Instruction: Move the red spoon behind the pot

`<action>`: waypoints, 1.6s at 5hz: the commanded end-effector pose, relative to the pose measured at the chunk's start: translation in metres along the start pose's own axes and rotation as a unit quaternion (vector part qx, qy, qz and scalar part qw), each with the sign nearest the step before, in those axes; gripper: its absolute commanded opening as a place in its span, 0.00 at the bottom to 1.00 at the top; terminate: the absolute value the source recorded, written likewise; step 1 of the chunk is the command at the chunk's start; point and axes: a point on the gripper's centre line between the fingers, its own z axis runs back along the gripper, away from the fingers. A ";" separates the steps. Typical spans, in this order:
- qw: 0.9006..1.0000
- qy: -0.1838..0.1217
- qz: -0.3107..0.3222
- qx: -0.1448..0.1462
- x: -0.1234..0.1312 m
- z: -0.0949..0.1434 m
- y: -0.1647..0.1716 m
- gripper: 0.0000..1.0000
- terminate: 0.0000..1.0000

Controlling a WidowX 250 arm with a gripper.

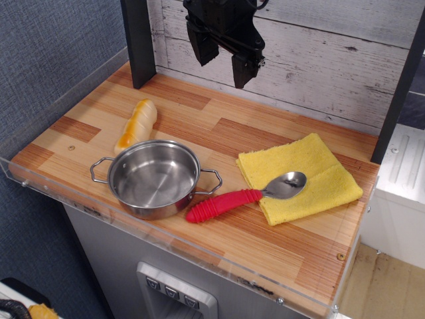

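Black gripper (224,56) hangs high over the back of the wooden plank table (265,232), in front of the whitewashed board wall (332,60). Its 2 fingers are spread apart with nothing between them, well clear of every object.

Red spoon with thick ribbed red handle and shiny silver metal bowl (242,199) lies flat near the front-middle of the table. Handle points left and toward the front; its end sits just beside the pot's right loop handle, can't tell if touching. Spoon bowl faces up and rests on the left part of the folded yellow cloth (312,169), which lies on the right side of the table.

Shallow round stainless-steel pot with 2 thin wire loop handles (154,178) stands upright at front-left, empty, shiny inside visible. 1 handle sticks out left, the other right.

Yellow-orange bread-like roll (137,123) lies behind the pot and slightly left, angled, its near end just beside the pot rim.

A clear acrylic lip (40,186) runs along the table's front and left edges. A dark vertical post (139,40) stands at the back-left corner.
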 end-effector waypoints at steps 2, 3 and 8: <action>0.999 -0.013 -0.052 0.007 0.003 0.005 -0.007 1.00 0.00; 0.997 -0.018 -0.077 0.009 0.003 0.011 -0.018 1.00 0.00; 0.980 -0.014 -0.195 -0.024 -0.076 0.022 -0.148 1.00 0.00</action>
